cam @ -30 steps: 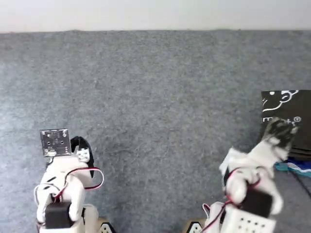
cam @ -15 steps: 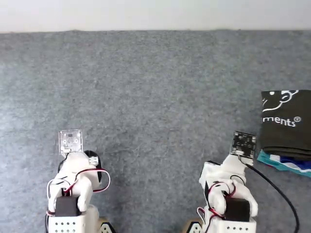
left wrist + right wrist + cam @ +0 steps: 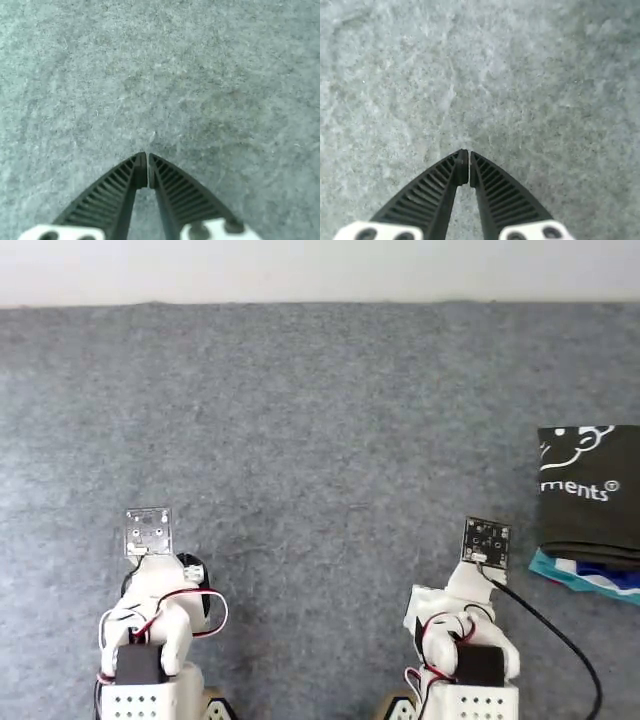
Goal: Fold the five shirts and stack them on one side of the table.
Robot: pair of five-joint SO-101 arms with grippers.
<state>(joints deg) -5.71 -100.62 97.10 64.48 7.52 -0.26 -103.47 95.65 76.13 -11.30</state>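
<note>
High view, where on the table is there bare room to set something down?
The table is bare from its far edge down to one arm and the other arm, everywhere left of the shirt stack. The strip between the arms is free too. It is crowded at the right edge, where the stack lies close to the other arm.

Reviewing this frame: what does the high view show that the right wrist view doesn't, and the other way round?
High view: a stack of folded shirts at the right edge of the table, a dark printed one on top, and two arms at the near edge. Right wrist view: the right gripper close up, fingers shut with their tips together, holding nothing. Both: the grey felt table cover.
</note>
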